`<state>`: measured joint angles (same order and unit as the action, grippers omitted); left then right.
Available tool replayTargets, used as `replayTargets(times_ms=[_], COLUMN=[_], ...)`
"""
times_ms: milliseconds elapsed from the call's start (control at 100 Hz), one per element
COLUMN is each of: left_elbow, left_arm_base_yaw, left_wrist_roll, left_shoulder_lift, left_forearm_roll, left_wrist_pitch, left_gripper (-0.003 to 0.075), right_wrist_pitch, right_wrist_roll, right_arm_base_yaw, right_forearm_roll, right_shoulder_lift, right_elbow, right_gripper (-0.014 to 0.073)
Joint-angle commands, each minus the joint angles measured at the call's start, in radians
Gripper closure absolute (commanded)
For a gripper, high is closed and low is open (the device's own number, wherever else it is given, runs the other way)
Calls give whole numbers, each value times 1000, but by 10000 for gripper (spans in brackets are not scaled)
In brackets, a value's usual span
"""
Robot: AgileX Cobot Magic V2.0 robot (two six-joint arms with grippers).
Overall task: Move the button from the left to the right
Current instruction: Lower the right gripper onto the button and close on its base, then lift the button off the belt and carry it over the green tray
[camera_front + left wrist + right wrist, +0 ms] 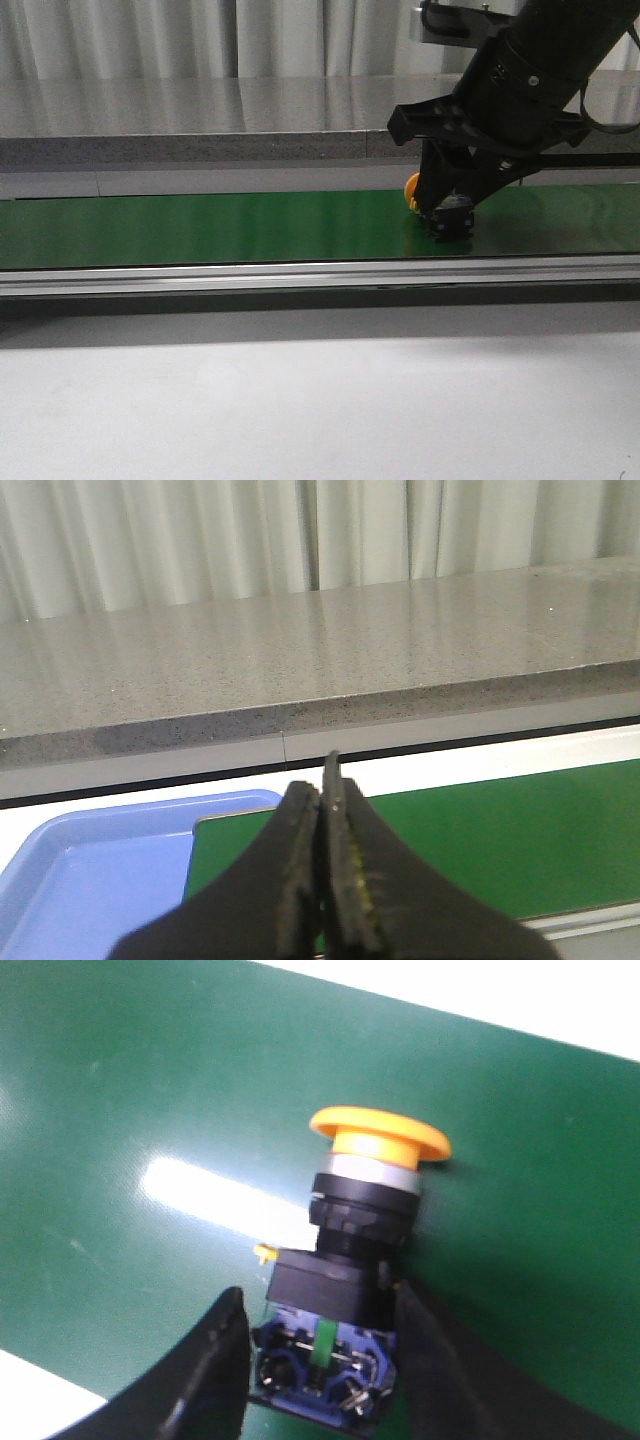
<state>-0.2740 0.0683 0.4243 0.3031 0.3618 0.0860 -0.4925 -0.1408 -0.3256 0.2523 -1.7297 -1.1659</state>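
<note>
The green belt (200, 228) spans the table, a blue tray (90, 870) at its left end. Low over the belt's right part, the right gripper (322, 1345) straddles the button (345, 1270), fingers flanking its black body, seemingly clamped on it, probably for carrying. The button lies sideways, orange cap outward. The left gripper (322, 880) hovers idle, fingers pressed together, empty.

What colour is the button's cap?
Yellow-orange; the button shows best in the right wrist view, its cap lying on the green belt.
</note>
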Motion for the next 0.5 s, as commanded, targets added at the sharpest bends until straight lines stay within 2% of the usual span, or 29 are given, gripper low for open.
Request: replayTargets(times_ms=[0, 150, 490], left_elbow=[-27, -27, -27], left_arm_base_yaw=[10, 10, 10], left_wrist_roll=[-4, -4, -4], left_shoulder_lift=[6, 6, 6], left_forearm_roll=[11, 11, 11], left_wrist_pitch=[-74, -74, -74], left_gripper=[739, 739, 739], right_wrist_pitch=[19, 11, -106], right_wrist_roll=[-8, -7, -7], right_arm_base_yaw=[1, 1, 1], right_forearm_roll=[4, 4, -8], right_shoulder_lift=[18, 18, 19], right_elbow=[-22, -23, -117], right_gripper=[288, 337, 337])
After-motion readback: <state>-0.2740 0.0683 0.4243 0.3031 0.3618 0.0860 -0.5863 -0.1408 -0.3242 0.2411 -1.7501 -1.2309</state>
